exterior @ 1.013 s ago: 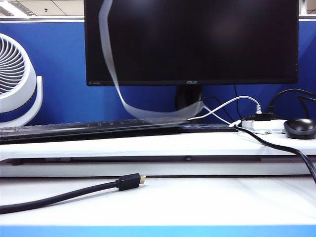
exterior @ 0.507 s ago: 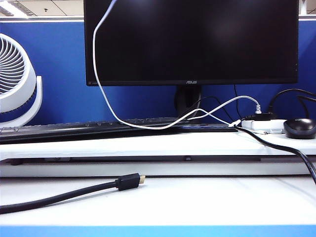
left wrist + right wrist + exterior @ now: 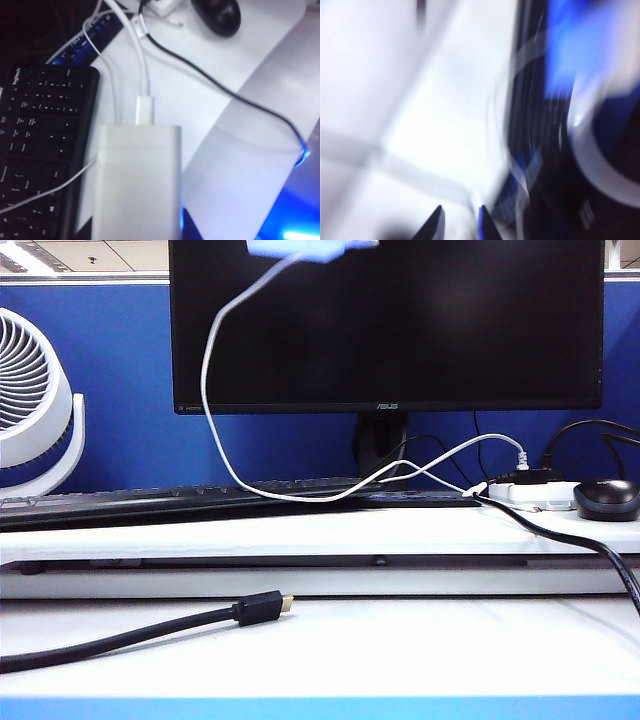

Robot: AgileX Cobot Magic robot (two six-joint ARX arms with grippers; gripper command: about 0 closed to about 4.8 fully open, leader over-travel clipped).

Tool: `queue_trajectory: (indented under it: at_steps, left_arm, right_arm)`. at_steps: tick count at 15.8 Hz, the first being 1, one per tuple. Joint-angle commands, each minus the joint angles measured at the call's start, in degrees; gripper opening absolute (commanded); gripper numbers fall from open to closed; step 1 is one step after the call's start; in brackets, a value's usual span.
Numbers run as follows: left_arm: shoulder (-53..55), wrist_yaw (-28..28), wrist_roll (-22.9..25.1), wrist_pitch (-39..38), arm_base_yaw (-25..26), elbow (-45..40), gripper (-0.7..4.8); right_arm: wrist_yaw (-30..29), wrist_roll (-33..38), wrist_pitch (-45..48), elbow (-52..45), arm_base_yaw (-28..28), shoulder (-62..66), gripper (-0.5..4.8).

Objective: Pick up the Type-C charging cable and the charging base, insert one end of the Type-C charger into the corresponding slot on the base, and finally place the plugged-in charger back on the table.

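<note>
We're looking at an office cubicle: blue partition wall (image 3: 120, 370), ASUS monitor (image 3: 390, 325), Logitech keyboard (image 3: 40, 150), desk fan (image 3: 35, 405), ceiling-panel lights overhead.

Charging base (image 3: 139, 180): smooth white plastic, slight sheen. Type-C charging cable (image 3: 215, 430): smooth white sheath. Keyboard (image 3: 37, 145): matt black plastic keys. Table (image 3: 400, 645): smooth white surface. Monitor (image 3: 400, 320): glossy dark screen.
</note>
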Motion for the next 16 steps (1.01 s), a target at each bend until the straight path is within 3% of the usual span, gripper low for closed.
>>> queue_trajectory:
  at_steps: [1,3,4,6,8,14,16]
  left_arm:
    - [1.75,0.39,2.67,1.29,0.33,0.35,-0.05]
    - [3.21,3.39,2.62,2.03,1.09,0.35,-0.05]
    - [4.59,5.57,2.99,2.14,1.64,0.35,-0.05]
    - [7.48,6.34,3.76,2.19,2.21,0.35,-0.05]
    - [10.27,6.84,4.24,3.02,2.23,0.35,-0.05]
    - [20.50,10.47,4.09,8.20,2.21,0.35,-0.05]
    - [22.58,10.47,4.09,9.57,2.21,0.35,-0.05]
  right_arm:
    - [-9.40,12.83,0.09,0.28,0.02,-0.24,0.98]
    - [-12.46,26.05,2.80,0.33,0.17,0.07,0.81]
    - [-10.23,44.30,6.67,0.39,0.00,-0.26,0.81]
    - [-1.79,69.94,13.88,0.39,-0.15,-1.05,0.82]
    - [1.81,72.52,16.33,0.39,-0.20,-1.62,0.82]
    - [23.17,71.89,16.15,0.35,-0.15,-1.68,0.82]
    - [23.19,71.91,14.62,0.35,-0.17,-1.66,0.82]
